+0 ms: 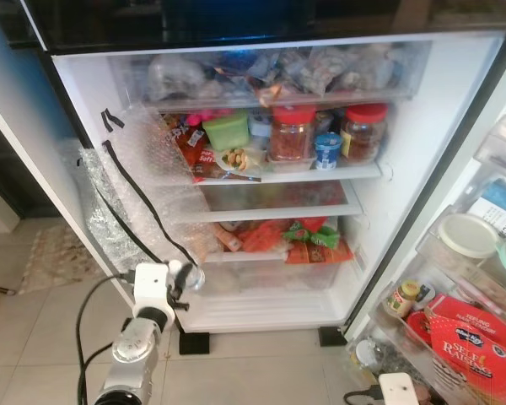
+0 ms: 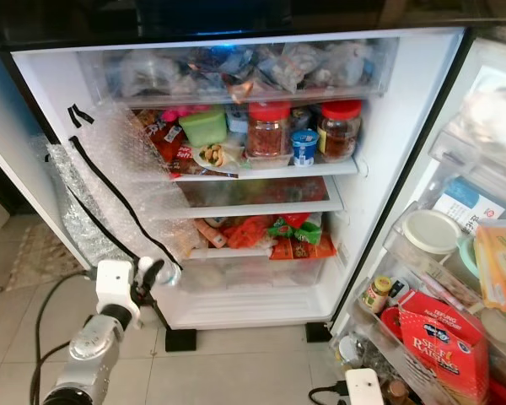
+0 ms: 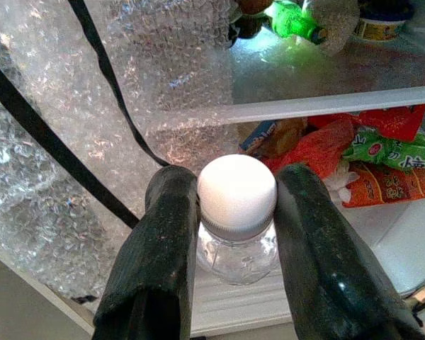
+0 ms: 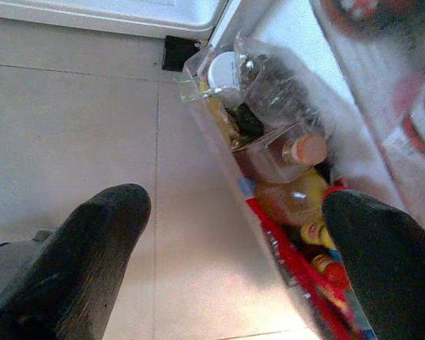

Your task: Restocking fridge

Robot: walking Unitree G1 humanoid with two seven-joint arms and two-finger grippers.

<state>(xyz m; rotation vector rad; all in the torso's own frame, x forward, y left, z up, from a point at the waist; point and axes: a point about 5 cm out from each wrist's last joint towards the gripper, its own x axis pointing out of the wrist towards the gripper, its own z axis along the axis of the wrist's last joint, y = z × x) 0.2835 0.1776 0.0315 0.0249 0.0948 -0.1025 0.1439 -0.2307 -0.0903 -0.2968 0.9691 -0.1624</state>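
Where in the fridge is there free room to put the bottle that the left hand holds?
The left hand grips the bottle near the fridge's low left. The bottom floor, under the clear drawer, looks bare. The thin glass shelf also looks free, but low. The jar shelf and snack packets are crowded.

Both head eyes look forward and down into the open fridge from well above the floor tiles, sharing its shelves and door racks. Left wrist camera peers close along its fingers toward the lower shelf; right wrist camera faces the door's bottom rack.
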